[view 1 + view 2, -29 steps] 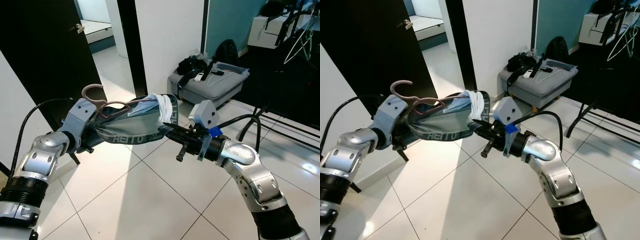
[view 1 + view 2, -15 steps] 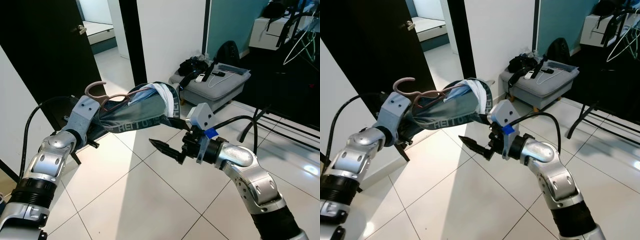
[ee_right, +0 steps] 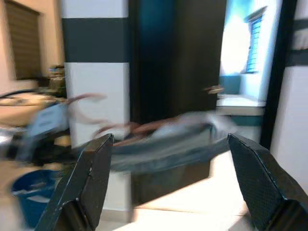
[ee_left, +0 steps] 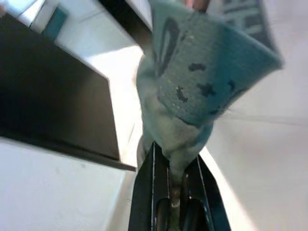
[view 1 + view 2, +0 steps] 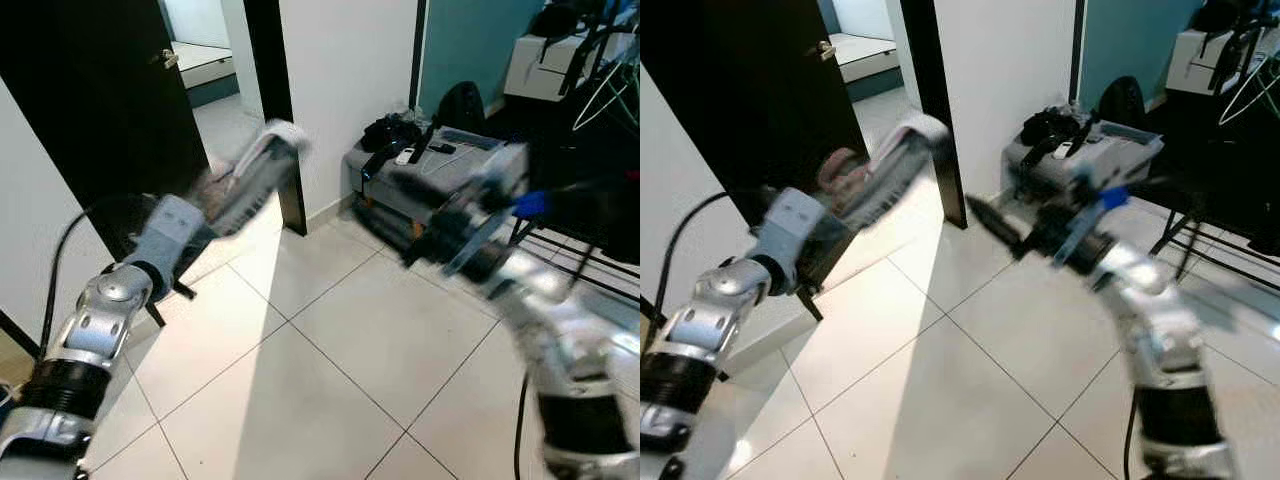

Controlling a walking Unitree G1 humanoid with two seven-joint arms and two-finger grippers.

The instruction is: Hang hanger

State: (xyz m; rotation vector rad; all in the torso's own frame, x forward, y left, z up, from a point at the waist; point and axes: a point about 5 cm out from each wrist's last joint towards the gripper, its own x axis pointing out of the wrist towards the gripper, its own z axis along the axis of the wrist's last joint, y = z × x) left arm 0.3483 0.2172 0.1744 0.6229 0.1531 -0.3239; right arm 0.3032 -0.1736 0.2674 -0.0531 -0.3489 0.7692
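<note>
- Left wrist view: our left gripper (image 4: 175, 192) has its jaws pinched shut on a bunch of grey-green fabric, the garment (image 4: 202, 82) that is draped over the hanger (image 5: 845, 168).
- Head views are blurred with motion. We see the hanger as a pinkish hook and shoulder line above the left gripper's end, with the garment stretching up and away toward the white wall corner (image 5: 340, 80), held high over the tiled floor (image 5: 330, 370).
- Our judgement on handling: the hanger itself is light and stiff, the garment soft, limp and prone to sliding along the arms. The present hold is on cloth, not on the frame, so the load may swing or slip. A better hold would be the hanger's neck, just under the hook, leaving the hook free for the rail.
- Right gripper (image 3: 168, 178): jaws spread wide, holding nothing and touching nothing. In its wrist view the two black fingers (image 3: 91, 178) frame the hanger and garment from a distance. In the right eye view the right gripper points toward the garment.
- Surroundings: black door (image 5: 90, 90) behind the left arm; dark clothes rack (image 5: 590, 60) with wire hangers at far right, a likely rail, well apart from the garment.
- Stage, as we judge it: carrying; hanging not yet done.
</note>
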